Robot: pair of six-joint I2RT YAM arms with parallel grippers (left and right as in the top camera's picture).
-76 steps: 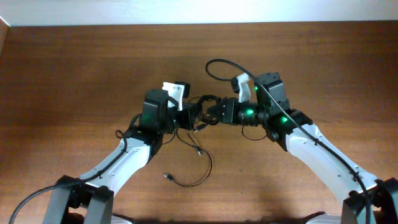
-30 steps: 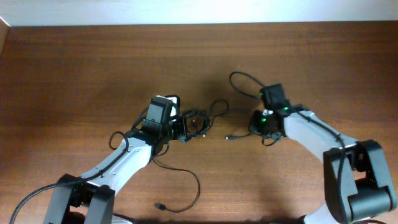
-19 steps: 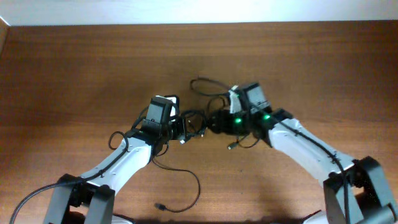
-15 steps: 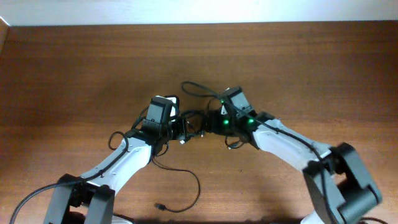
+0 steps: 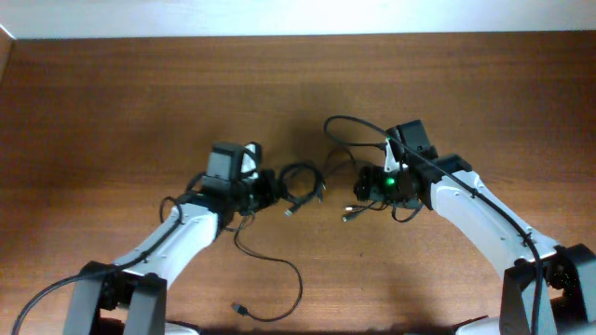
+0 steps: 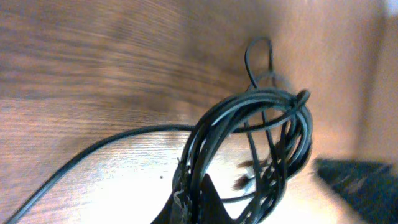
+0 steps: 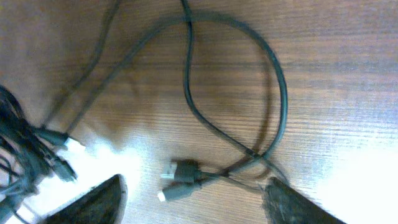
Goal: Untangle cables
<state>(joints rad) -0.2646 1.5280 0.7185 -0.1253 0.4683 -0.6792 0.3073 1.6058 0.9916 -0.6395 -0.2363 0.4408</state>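
Two tangled cables (image 5: 303, 181); left fingers (image 6: 200, 202) pinch them, right fingers (image 7: 93, 200) spread.

A wooden table (image 5: 112, 102) filled nearly the whole overhead view, reddish-brown, its grain running from side to side. Well beyond the jaws of the left gripper (image 5: 268, 186) and the right gripper (image 5: 359, 192), the far edge of the wood met a pale strip (image 5: 298, 17); whether that was wall or floor could not be told. A small pale wedge (image 5: 6, 30) cut the corner far out past the left jaws. A coil of black cable lay between the two sets of jaws. Light fell from above. White glare (image 7: 118, 163) lay on the grain just ahead of the right jaws, and a softer sheen (image 6: 93, 186) spread beside the left jaws. Farther ahead of the left jaws stood a blurred beige band (image 6: 380, 74).
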